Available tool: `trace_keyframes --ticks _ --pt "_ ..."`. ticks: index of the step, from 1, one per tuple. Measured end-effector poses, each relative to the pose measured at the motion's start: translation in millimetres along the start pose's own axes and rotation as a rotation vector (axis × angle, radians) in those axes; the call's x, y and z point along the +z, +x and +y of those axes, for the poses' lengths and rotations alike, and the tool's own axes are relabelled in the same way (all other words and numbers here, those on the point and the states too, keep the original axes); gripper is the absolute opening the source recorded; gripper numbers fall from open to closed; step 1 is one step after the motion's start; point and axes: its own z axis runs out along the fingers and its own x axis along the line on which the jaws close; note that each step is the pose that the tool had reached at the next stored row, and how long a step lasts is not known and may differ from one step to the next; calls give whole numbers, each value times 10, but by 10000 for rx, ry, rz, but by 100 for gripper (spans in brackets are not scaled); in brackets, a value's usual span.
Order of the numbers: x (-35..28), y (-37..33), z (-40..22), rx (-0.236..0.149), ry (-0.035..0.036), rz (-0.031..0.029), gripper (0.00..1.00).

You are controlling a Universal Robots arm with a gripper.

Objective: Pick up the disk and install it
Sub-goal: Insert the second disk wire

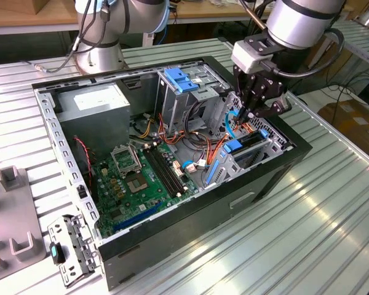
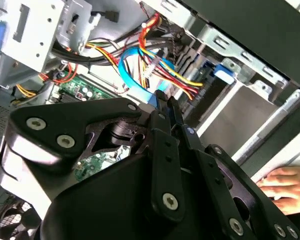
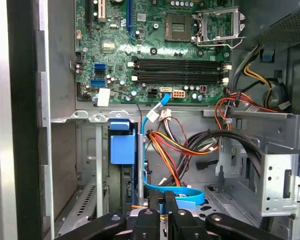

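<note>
The disk [image 1: 249, 145] sits edge-on in the lower drive cage at the exterior view's right end of the open computer case [image 1: 172, 246]. Its blue carrier bracket [image 3: 122, 147] faces the inside of the case. My gripper [image 1: 251, 117] hangs inside the case just above that cage, apart from the disk. In both wrist views the black fingers [image 3: 155, 207] stand close together, shut. A flat blue data cable [image 3: 190, 193] runs right at the tips of the gripper [image 2: 162, 100]; whether it is pinched I cannot tell.
Bundles of coloured power wires [image 3: 175, 150] crowd the space around the fingers. The motherboard [image 1: 141, 178], grey power-supply box [image 1: 95, 104] and upper cage with a blue latch [image 1: 181, 80] fill the case. A person's hand [image 2: 282, 182] shows at the lower right edge of the second wrist view.
</note>
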Motion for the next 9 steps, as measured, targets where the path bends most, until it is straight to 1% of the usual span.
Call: trace_keyframes --ticks 2,3,9 --pt "4 54 4 1 5 0 16" --pt "4 70 6 1 6 0 16" --pt "4 71 6 0 14 0 16"
